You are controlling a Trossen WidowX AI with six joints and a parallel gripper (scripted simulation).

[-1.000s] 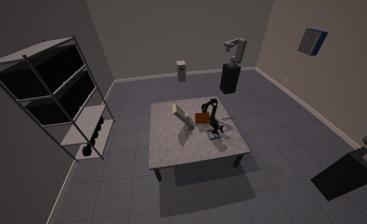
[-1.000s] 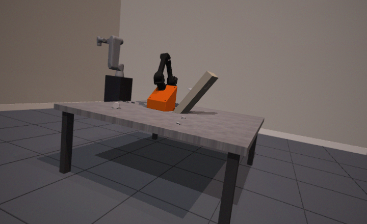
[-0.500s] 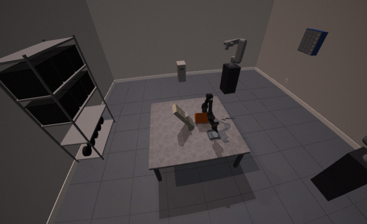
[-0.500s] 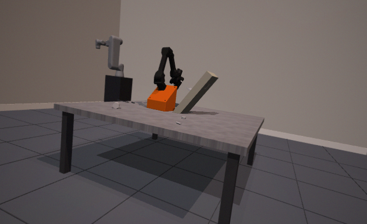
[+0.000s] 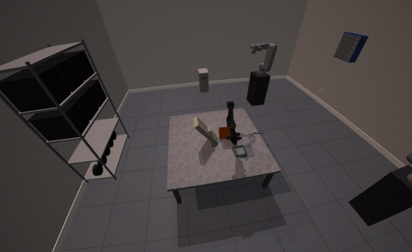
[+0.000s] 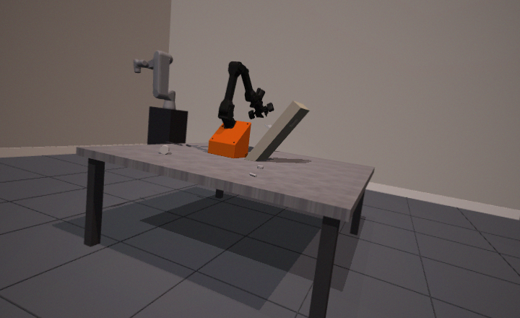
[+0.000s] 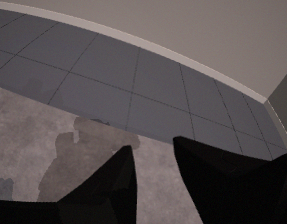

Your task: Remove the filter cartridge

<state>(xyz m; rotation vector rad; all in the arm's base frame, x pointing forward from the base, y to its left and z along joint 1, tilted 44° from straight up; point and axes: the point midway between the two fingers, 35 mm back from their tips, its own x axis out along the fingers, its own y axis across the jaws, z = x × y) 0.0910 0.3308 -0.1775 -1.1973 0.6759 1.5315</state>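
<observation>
The black two-fingered hand [image 5: 234, 141] [image 6: 261, 115] [image 7: 152, 149] is partly open above the grey mottled desk [image 5: 194, 169] [image 6: 301, 173] [image 7: 154, 172]. Beyond, the tilted beige slab-like panel [image 5: 206, 131] [image 6: 279, 132] hides its face in the exterior view; whether the round cartridge sits in it, I cannot tell. No writing is legible.

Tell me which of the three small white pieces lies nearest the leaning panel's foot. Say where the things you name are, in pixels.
The small piece [image 6: 260, 167] just in front of the leaning panel [image 5: 203, 132] [image 6: 279, 131]; its small neighbour [image 6: 253, 174] lies further out, and the bigger, rounded piece [image 6: 164, 149] sits apart.
</observation>
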